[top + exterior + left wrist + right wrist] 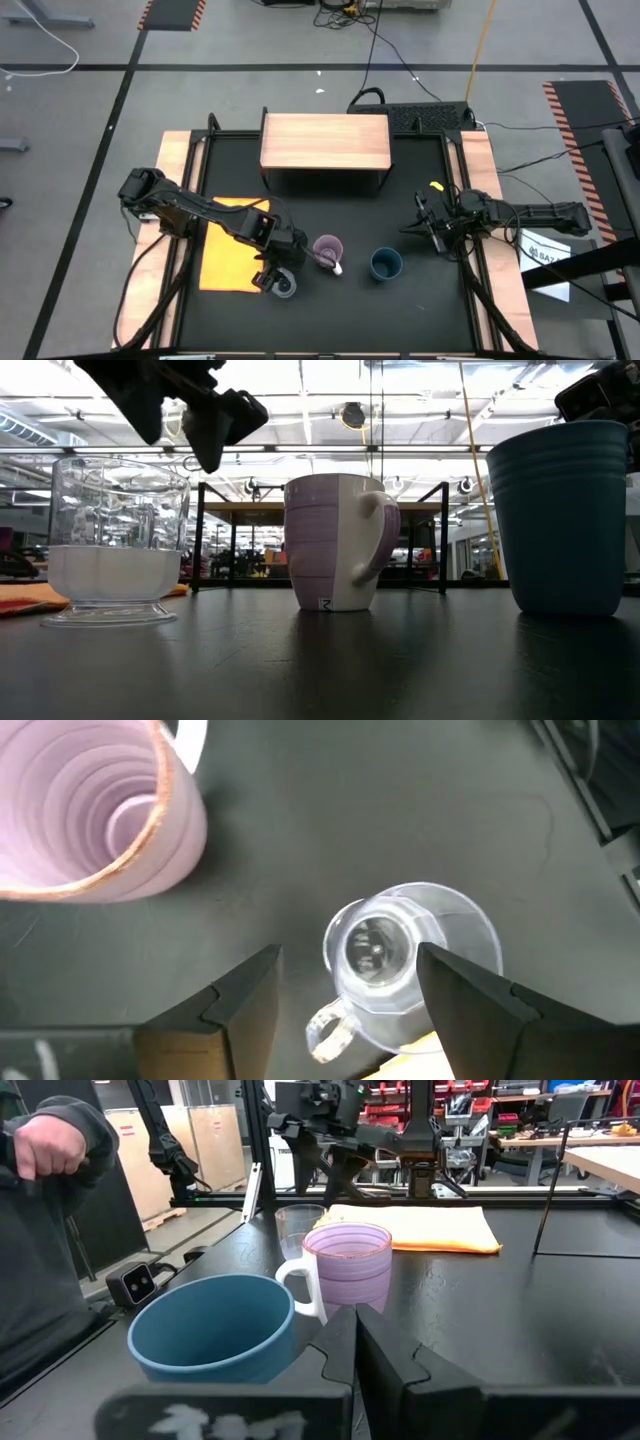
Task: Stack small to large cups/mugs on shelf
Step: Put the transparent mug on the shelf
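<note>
A: Progress? Wooden shelf [325, 140] stands bare at the far side of the worktop [420, 300]. Nothing stacked yet; all three vessels sit apart in a near row.

B: Order, left to right: clear glass cup [284, 286], purple mug [328, 248], blue cup [385, 264]. Glass cup sits just off the yellow mat [228, 262].

A: Left hand [345, 1005]?

B: Poised directly above the glass cup, fingers spread wide, one over it, the other beside it, not touching. Cup upright, its small handle facing the wrist.

A: Right hand [355, 1355]?

B: Fingers pressed together, empty, waiting right of the blue cup.

A: So, by my reading: grasp not made, all nesting and the shelf placement remain.
</note>
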Controlling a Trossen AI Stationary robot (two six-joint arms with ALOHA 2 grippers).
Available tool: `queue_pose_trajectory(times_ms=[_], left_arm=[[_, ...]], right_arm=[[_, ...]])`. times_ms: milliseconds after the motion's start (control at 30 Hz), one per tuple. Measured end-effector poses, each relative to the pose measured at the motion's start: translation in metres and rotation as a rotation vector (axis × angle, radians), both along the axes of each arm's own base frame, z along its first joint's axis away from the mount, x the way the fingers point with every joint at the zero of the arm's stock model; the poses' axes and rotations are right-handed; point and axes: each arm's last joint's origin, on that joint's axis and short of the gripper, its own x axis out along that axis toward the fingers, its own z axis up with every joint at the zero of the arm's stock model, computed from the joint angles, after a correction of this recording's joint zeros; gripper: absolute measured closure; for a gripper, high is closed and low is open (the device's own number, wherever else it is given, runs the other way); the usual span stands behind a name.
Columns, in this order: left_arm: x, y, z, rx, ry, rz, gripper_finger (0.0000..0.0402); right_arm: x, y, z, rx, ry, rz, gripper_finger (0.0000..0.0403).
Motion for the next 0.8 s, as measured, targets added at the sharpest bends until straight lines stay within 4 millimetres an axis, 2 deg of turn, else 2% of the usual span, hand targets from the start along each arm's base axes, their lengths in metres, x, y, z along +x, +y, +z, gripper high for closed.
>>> queue_pose_trajectory(times_ms=[367,800], left_arm=[[0.005,-0.004,-0.025,0.016,0.102,-0.013,0.0167],[0.006,-0.004,-0.024,0.018,0.091,-0.015,0.0167]], right_arm=[[0.0,0.0,-0.001,0.0,0.006,0.0,0.0403],[0.002,0.0,-0.003,0.016,0.038,-0.001,0.0403]])
